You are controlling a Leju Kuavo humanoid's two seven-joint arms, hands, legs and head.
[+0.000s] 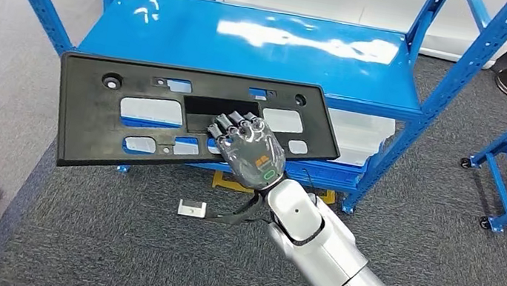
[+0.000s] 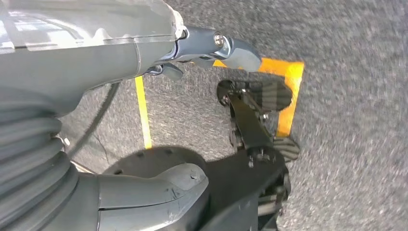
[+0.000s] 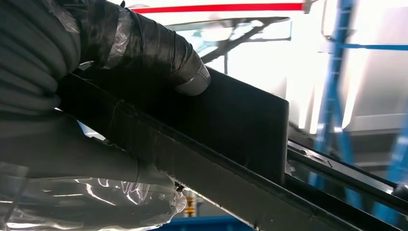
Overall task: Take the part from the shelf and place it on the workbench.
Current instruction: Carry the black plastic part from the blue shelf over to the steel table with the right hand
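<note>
Right hand (image 1: 249, 150) holds part (image 1: 113, 108) before blue shelf (image 1: 249, 45).

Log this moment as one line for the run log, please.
phase: carry | right hand: grips black part, clear of blue shelf | left hand: hangs over floor, holds nothing

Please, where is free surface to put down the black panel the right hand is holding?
The blue shelf top behind the black panel is bare between its uprights. The grey carpet beside the right hand is open too. The lower shelf level holds white bins, so it is crowded.
</note>
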